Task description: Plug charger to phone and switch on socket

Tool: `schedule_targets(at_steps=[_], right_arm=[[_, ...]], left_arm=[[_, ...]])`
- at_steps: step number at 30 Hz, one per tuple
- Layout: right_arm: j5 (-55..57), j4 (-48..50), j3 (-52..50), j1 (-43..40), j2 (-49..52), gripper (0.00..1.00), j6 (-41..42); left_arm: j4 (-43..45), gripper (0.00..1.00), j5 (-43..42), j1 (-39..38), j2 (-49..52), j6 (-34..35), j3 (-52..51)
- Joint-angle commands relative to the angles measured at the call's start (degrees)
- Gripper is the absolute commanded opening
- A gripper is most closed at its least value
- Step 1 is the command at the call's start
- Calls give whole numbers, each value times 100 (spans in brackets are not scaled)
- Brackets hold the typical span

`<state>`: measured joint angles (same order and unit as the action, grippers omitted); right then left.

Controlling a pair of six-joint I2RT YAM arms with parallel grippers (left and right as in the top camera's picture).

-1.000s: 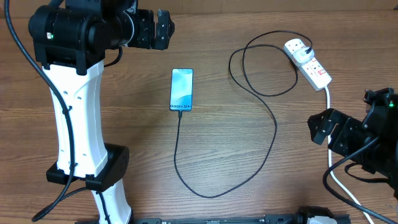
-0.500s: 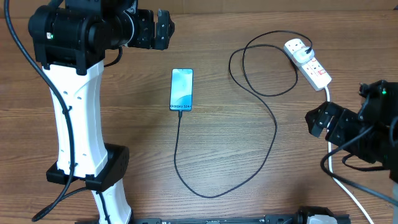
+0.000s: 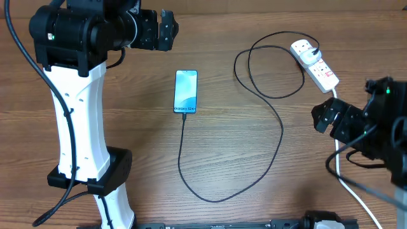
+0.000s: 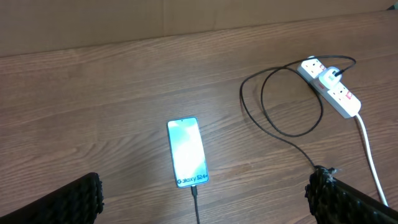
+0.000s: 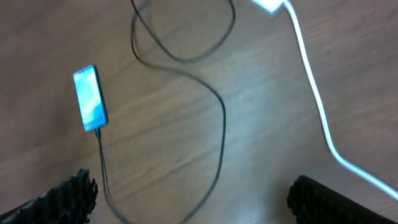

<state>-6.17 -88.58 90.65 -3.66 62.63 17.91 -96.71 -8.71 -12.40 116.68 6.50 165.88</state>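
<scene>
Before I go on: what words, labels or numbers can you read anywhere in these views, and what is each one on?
"Galaxy S24": on the phone screen, along the short edge that the charger cable meets.
The socket: red marks show, but any print is too small to read.
Nothing else is legible; the right wrist view is blurred.

Only readable text: "Galaxy S24" on phone (image 3: 186, 91) screen, dark letters on the light blue, along the short edge where the cable plugs in. Same line shows in left wrist view; a trailing character there is too small to tell. Blurred in right wrist view. Socket (image 3: 316, 63) markings unreadable.
</scene>
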Motion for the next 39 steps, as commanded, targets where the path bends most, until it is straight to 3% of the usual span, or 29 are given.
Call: schedule_targets(at_steps=[1,21,39], right_arm=[[55,446,-577,24,-588,100,-33],[7,5090,-5606,332,-4087,100,-33],[-166,7436,-8021,328,-5753,100,-33]], left_arm=[[-9,100,33,11,22,35,-4],[-9,100,33,11,22,35,-2],[-9,100,33,11,22,35,-2]])
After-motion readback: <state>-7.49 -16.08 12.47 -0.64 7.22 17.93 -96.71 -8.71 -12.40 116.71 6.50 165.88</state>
